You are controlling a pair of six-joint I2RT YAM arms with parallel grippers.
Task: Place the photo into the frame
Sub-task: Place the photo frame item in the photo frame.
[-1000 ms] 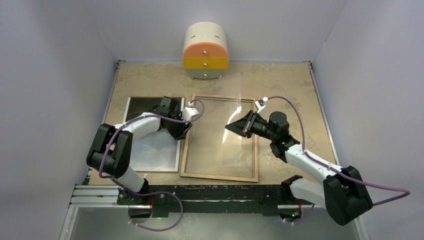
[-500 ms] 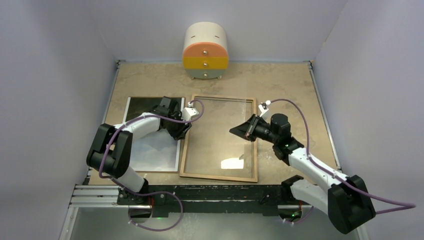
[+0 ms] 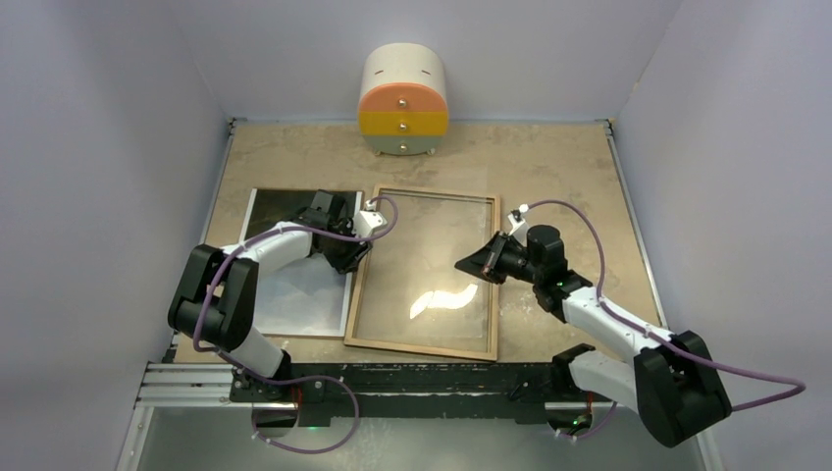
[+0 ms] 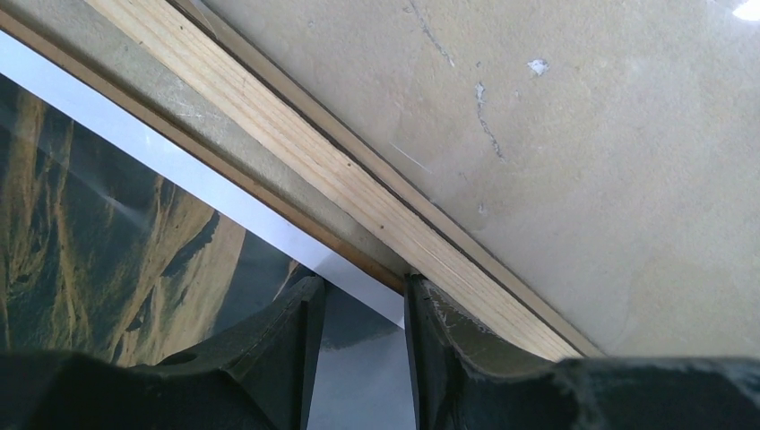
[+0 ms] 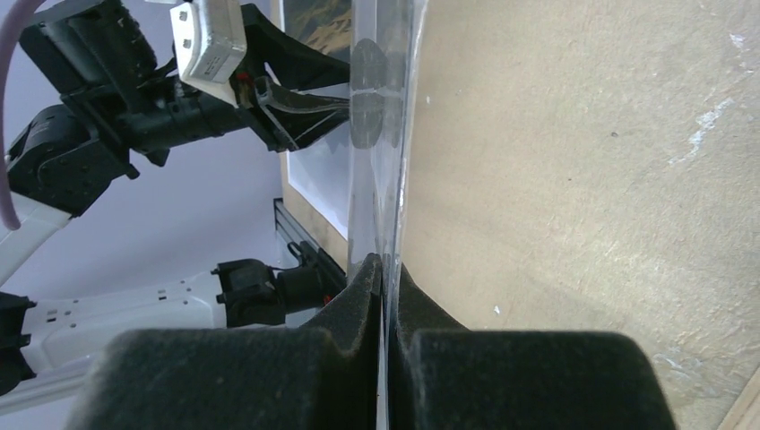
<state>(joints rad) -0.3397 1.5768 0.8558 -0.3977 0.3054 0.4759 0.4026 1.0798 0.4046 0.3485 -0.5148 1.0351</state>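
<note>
right hand (image 5: pixel 385 264) pinched shut on glass pane (image 5: pixel 381 134) edge | left hand (image 4: pixel 363 291) slightly parted at frame (image 4: pixel 296 152) rail, over photo (image 4: pixel 90 224)

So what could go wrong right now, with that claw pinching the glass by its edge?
1. The right gripper holds the glass pane only by its thin edge, so it could slip out or crack.
2. The left gripper sits right where the frame meets the photo; a small nudge might scuff or crease the print.

The photo (image 3: pixel 299 299) lies just left of the frame (image 3: pixel 417 347), drawers (image 3: pixel 403 98) behind.
</note>
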